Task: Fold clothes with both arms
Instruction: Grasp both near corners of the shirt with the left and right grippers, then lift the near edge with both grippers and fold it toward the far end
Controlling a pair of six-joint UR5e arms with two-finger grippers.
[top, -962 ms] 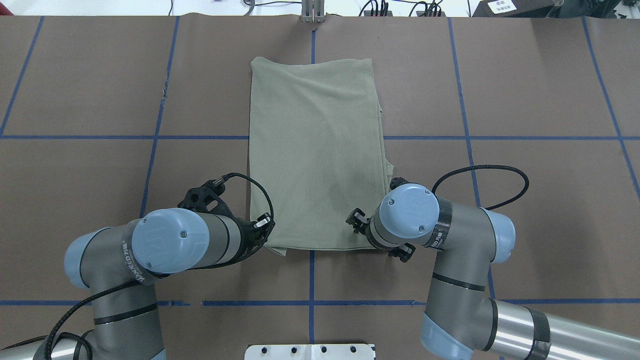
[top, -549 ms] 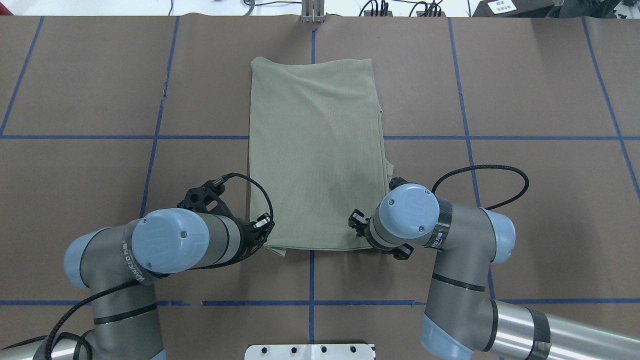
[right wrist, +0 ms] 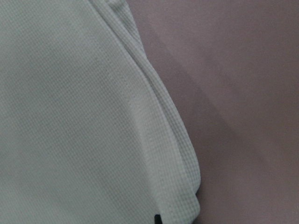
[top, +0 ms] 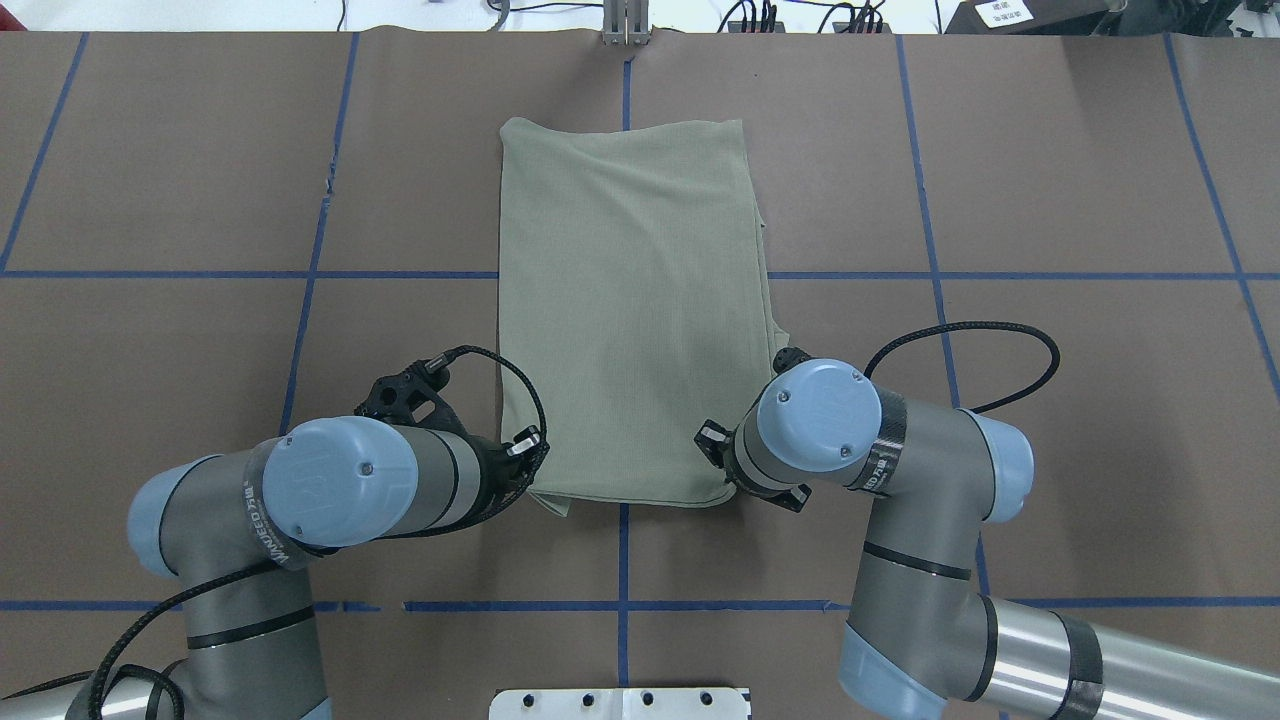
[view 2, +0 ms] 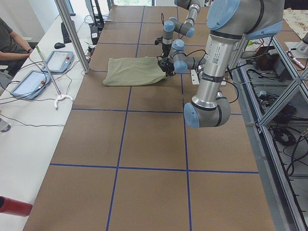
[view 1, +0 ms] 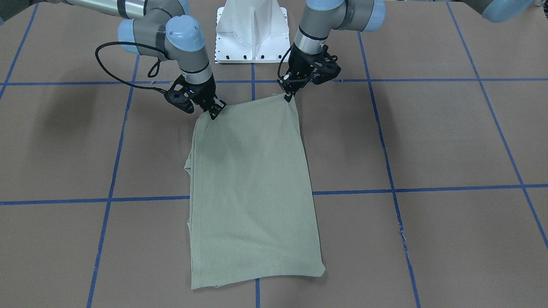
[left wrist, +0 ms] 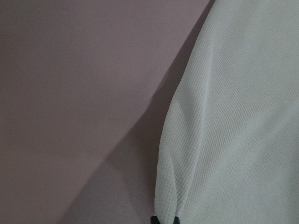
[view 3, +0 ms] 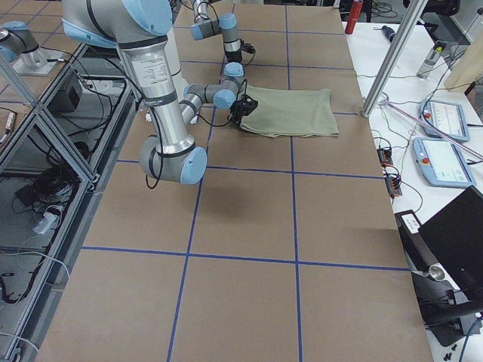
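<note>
Lying lengthwise mid-table point(top: 1050, 180), the shirt point(top: 630, 300) was folded into a long rectangle with its far end flat. L gripper point(view 1: 289, 96) pinched the near corner on the robot's left, jaws narrow on cloth. R gripper point(view 1: 213, 113) was at the other near corner, apparently clamped on fabric too; wrist cam showed little of the tips.

Right claw point(view 1: 213, 112) under its wrist overhead, left claw point(view 1: 287, 96) cropped in wrist view, shirt point(top: 630, 300) underlayers covered
</note>
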